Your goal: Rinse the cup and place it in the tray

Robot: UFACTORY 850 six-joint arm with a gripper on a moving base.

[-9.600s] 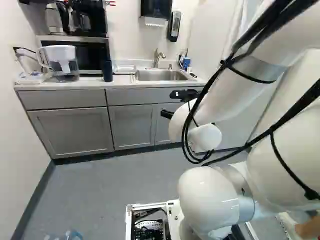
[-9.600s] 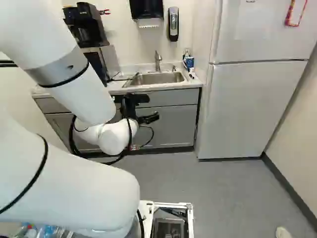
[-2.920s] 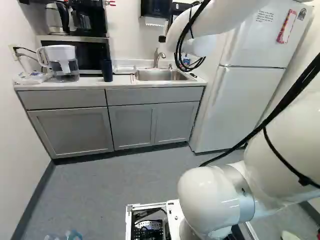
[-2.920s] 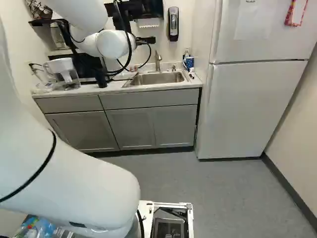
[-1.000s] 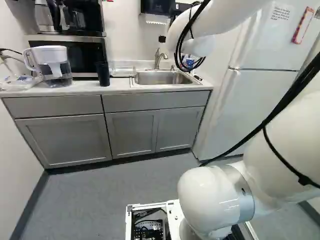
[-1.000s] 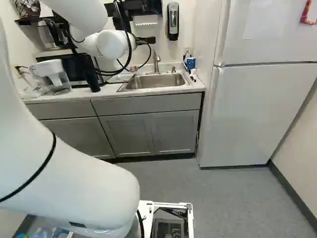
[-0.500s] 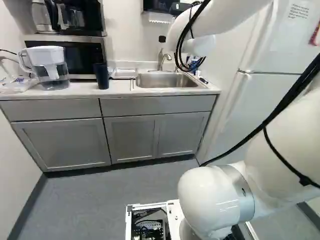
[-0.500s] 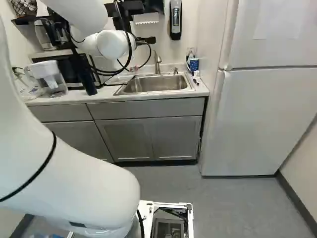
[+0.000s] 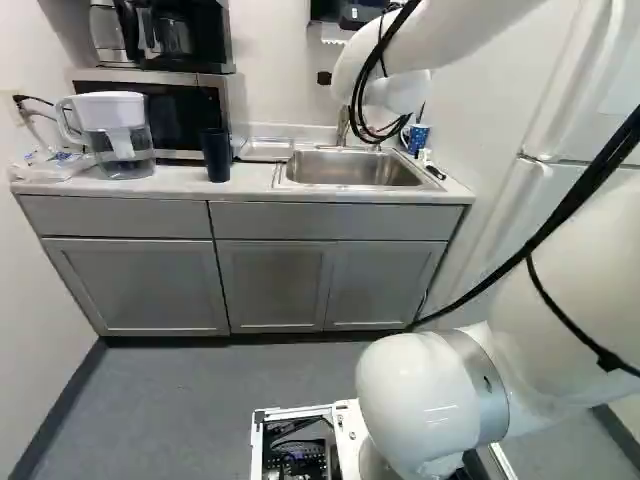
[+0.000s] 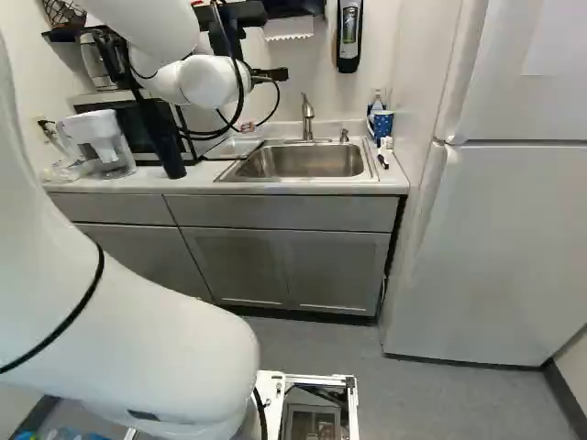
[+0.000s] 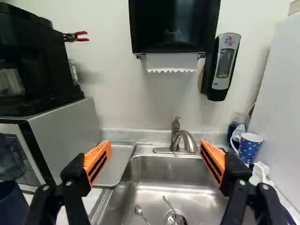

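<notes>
Hand [image 11: 154,146] wide open, empty — facing the sink [image 11: 164,169]. Driving nearer could push it into the dark cup [image 9: 215,156] — toppling that across the counter [image 9: 176,184].

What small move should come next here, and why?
Probably ease the open gripper sideways and down toward the dark cup: it grips nothing and points out over the sink, while that cup stands on the counter near the tray. The spotted mug could be meant instead.
</notes>
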